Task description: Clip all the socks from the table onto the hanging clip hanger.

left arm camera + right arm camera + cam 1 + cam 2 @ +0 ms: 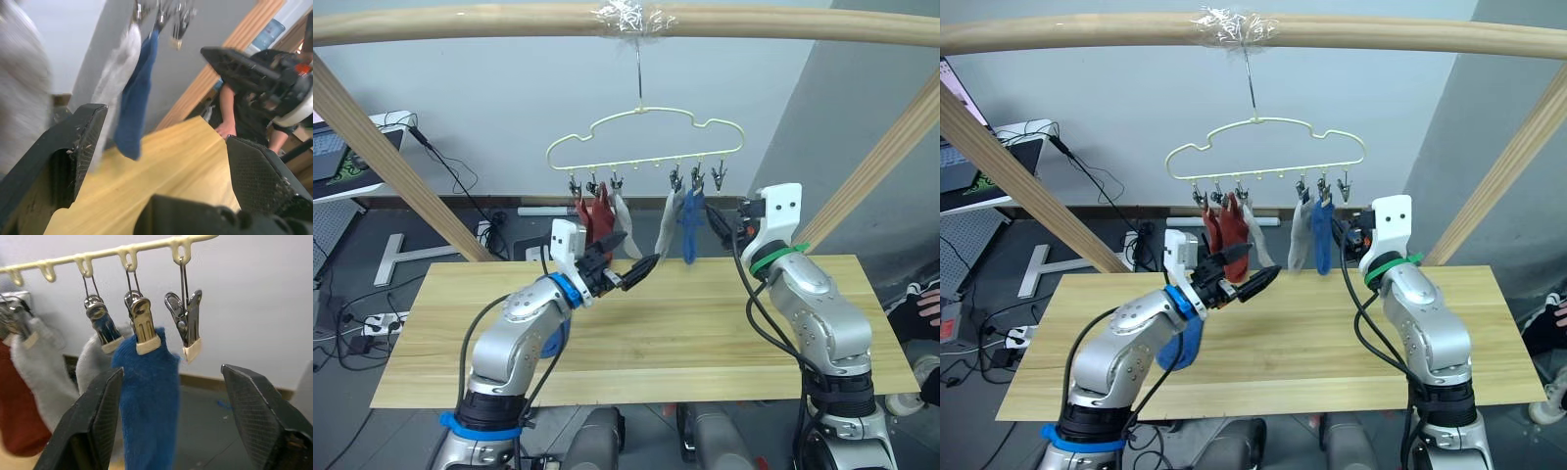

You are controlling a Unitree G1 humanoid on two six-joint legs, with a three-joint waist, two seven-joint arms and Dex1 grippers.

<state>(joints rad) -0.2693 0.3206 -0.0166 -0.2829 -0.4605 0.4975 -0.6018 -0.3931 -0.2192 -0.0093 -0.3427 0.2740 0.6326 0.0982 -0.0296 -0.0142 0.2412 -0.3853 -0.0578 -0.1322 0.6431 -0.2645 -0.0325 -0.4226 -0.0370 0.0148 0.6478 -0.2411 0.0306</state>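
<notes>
The pale yellow-green clip hanger [646, 137] hangs from a wooden pole. Its left clips hold two rust red socks [594, 220] and a light grey sock [628, 233]. On the right group hang another grey sock [667, 233] and a blue sock [146, 396], beside one empty clip [188, 325]. My right gripper [172, 372] is open and empty, raised just before the blue sock and the empty clip. My left gripper [636, 255] is open and empty, held above the table [724, 333] below the hanger's middle. A blue sock [1180, 343] lies on the table under my left forearm.
Slanted wooden poles [382, 157] of the frame flank the table on both sides. A person sits at the far right, with a hand [930, 305] showing at the edge. A desk with a laptop [337, 157] and floor cables stand at the left.
</notes>
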